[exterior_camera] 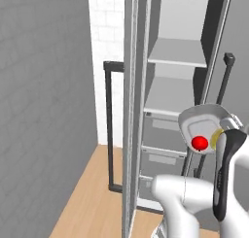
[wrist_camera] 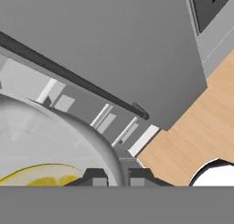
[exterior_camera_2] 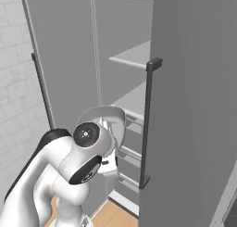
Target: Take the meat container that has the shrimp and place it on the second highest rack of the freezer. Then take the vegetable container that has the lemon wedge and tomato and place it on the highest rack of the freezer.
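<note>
My gripper (wrist_camera: 115, 176) is pinched nearly shut on the rim of the vegetable tray (exterior_camera: 202, 126). I see it tilted, tomato (exterior_camera: 200, 143) and lemon wedge (wrist_camera: 39, 174) inside, before the open freezer (exterior_camera: 180, 52).

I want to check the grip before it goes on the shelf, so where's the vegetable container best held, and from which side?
The vegetable container is best held by its thin raised rim beside the lemon wedge, coming edge-on from outside, as the end effector grips it. It is shallow, and the tomato sits inside.
</note>
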